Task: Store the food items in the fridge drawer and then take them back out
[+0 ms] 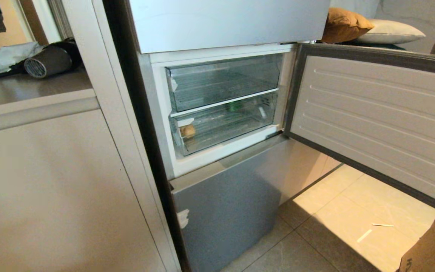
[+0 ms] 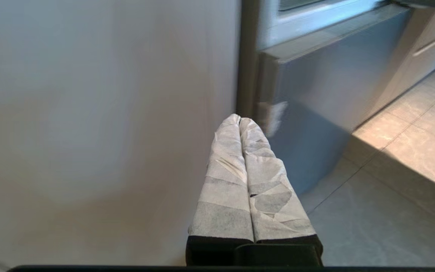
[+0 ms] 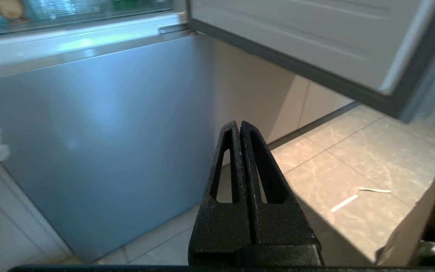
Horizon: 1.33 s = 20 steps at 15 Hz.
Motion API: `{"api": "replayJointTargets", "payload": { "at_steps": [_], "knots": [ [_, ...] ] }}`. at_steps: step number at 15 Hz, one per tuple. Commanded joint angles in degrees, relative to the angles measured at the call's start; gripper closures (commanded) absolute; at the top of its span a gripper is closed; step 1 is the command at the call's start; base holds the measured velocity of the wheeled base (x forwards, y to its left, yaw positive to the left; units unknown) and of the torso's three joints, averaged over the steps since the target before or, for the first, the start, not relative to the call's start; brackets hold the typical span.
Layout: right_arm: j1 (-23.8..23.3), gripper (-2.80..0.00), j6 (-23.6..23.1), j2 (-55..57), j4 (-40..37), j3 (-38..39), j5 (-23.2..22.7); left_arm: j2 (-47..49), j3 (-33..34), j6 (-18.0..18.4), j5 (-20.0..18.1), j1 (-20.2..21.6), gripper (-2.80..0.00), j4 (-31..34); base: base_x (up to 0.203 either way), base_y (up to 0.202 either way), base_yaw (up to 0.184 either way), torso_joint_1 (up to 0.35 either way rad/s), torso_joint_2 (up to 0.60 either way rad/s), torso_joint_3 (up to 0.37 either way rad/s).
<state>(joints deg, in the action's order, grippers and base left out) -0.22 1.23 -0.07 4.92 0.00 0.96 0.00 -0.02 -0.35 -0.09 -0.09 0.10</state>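
The fridge's middle door (image 1: 376, 117) stands swung open to the right. Behind it sit two see-through bins, both pushed in. The lower fridge drawer (image 1: 225, 122) holds a tan potato-like lump (image 1: 187, 131) at its left end, and a dark-green bell pepper (image 1: 236, 106) shows dimly further back. The right wrist view catches the lump (image 3: 8, 7) and a strip of green pepper (image 3: 134, 3) through the drawer front. My left gripper (image 2: 239, 120), fingers wrapped in white cloth, is shut and empty, low beside the beige cabinet. Low before the fridge's bottom panel is my right gripper (image 3: 239, 124), also shut and empty. Neither arm shows in the head view.
The upper bin (image 1: 221, 81) looks empty. A beige cabinet (image 1: 51, 189) stands left of the fridge, with a hair dryer (image 1: 49, 60) on its counter. A cardboard box (image 1: 425, 249) sits on the tiled floor at the right, near white paper scraps (image 1: 364, 235).
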Motion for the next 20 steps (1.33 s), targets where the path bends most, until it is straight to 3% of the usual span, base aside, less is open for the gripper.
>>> {"api": "replayJointTargets", "payload": {
  "at_steps": [1,5,11,17,20],
  "knots": [
    [0.0,0.00,0.0,0.0,0.1,1.8,0.0,0.1,0.0,0.0,0.1,0.0,0.00,0.0,0.000,0.191,-0.002,0.001,0.00,0.001],
    [0.0,0.00,0.0,0.0,0.1,1.8,0.0,0.1,0.0,0.0,0.0,0.0,0.00,0.0,0.000,0.140,0.000,0.000,0.00,0.003],
    [0.0,0.00,0.0,0.0,0.0,1.8,0.0,0.1,0.0,0.0,0.0,0.0,0.00,0.0,0.000,0.000,0.000,0.000,0.00,0.000],
    [0.0,0.00,0.0,0.0,0.1,1.8,0.0,0.1,0.0,0.0,0.0,0.0,0.00,0.0,0.177,0.000,-0.001,0.008,0.00,0.004],
    [0.0,0.00,0.0,0.0,0.0,1.8,0.0,0.1,0.0,0.0,0.0,0.0,0.00,0.0,0.000,0.000,0.000,0.000,0.00,0.000]
  ]
}}
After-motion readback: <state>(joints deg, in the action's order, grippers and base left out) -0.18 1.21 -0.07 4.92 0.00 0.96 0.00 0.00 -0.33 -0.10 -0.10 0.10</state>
